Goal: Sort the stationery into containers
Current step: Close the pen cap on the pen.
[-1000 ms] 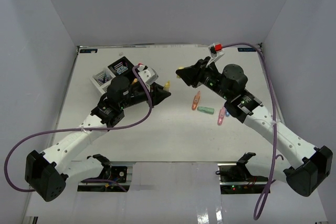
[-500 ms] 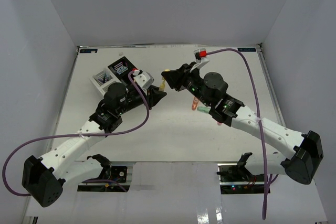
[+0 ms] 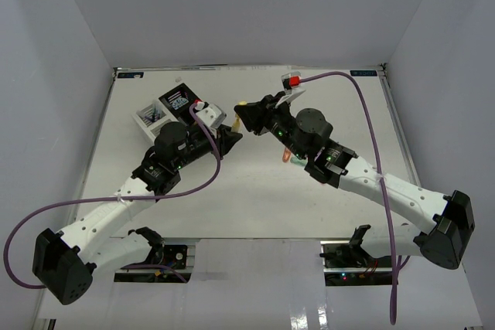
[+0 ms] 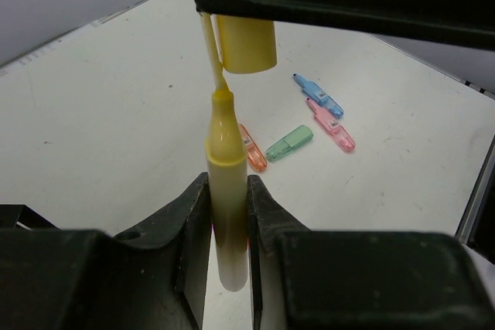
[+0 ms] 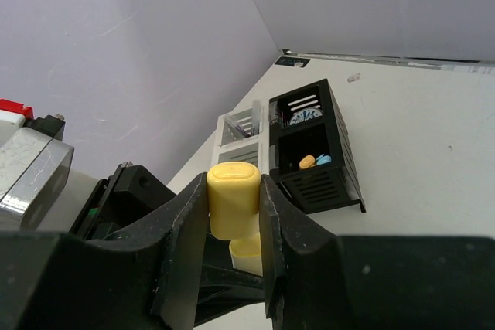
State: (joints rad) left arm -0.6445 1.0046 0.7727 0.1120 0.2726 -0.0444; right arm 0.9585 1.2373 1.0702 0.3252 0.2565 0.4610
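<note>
My left gripper (image 4: 227,187) is shut on the barrel of a yellow highlighter (image 4: 226,214), which stands upright with its bare tip up. My right gripper (image 5: 233,191) is shut on the matching yellow cap (image 5: 233,200) and holds it just over that tip, slightly off to one side. In the top view both grippers meet mid-table: left gripper (image 3: 230,138), right gripper (image 3: 241,110). On the table lie an orange highlighter (image 4: 252,147), a green one (image 4: 289,143), a pink one (image 4: 332,124) and a blue one (image 4: 319,96). The containers (image 3: 166,106) stand at the far left.
The near black compartment (image 5: 313,144) holds an orange and a blue highlighter, the far one a blue-white tub. Thin pens stand in the white compartment (image 5: 244,129). The right arm (image 3: 340,164) hides most of the loose highlighters from above. Grey walls enclose the table.
The right arm has swung left with the yellow cap until it sits over the highlighter's tip. The left gripper has drawn back slightly to the left with the highlighter.
</note>
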